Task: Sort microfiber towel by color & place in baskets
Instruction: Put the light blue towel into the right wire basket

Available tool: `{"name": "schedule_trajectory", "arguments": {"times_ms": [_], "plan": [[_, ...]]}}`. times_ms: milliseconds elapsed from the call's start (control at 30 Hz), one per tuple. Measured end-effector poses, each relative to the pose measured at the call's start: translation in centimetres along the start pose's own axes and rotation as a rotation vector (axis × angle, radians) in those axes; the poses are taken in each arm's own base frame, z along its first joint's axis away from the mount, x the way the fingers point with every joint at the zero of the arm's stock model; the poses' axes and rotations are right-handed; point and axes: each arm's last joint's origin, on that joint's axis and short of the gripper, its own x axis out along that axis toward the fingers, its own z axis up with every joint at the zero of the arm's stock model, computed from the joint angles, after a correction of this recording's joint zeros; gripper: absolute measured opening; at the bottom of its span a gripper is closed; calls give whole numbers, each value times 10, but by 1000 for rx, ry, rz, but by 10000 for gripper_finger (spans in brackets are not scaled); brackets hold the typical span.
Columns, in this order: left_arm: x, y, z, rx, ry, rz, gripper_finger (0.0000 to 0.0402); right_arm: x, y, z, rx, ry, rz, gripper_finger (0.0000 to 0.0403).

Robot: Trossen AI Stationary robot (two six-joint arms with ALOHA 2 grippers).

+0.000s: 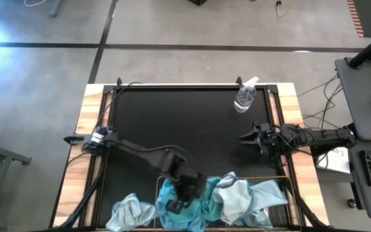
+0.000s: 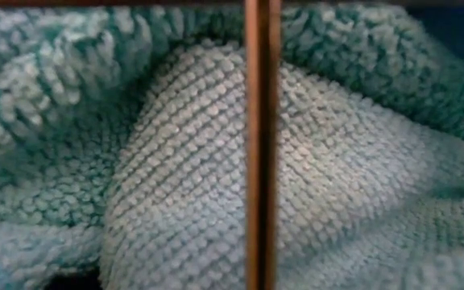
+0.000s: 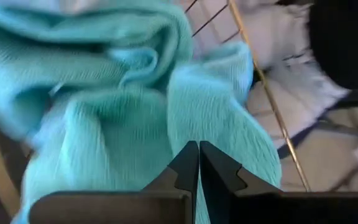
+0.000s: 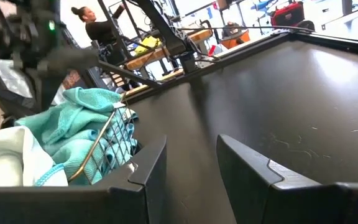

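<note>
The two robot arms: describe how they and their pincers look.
Both arms are dark, jointed metal. The left arm carries a pale blue-grey fitting near its base and dark cabling alongside. The left pincer has two black, flat, angular fingers. The right pincer has matching black blade-like fingers on a black crossbar.

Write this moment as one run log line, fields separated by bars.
left end effector: shut, over turquoise towel at basket | right end effector: open, empty, waiting on right side | spray bottle: untouched
</note>
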Motion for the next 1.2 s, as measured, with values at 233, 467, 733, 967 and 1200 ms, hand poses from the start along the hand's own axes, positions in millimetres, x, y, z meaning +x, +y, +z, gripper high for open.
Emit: {"name": "schedule_trajectory", "arguments": {"times_ms": [233, 467, 733, 967, 1200], "plan": [[-27, -63, -25, -104, -13, 251, 0, 1, 0, -1, 0, 5, -2, 134], [-29, -114, -69, -329, -37, 373, 0, 1, 0, -1, 19, 5, -2, 134], [-10, -137, -127, -587, -14, 447, 0, 1, 0, -1, 46, 3, -2, 134], [14, -138, -155, -727, 43, 455, 1, 1, 0, -1, 46, 3, -3, 134], [31, -142, -161, -845, 83, 322, 37, 1, 0, -1, 46, 4, -3, 134]]}}
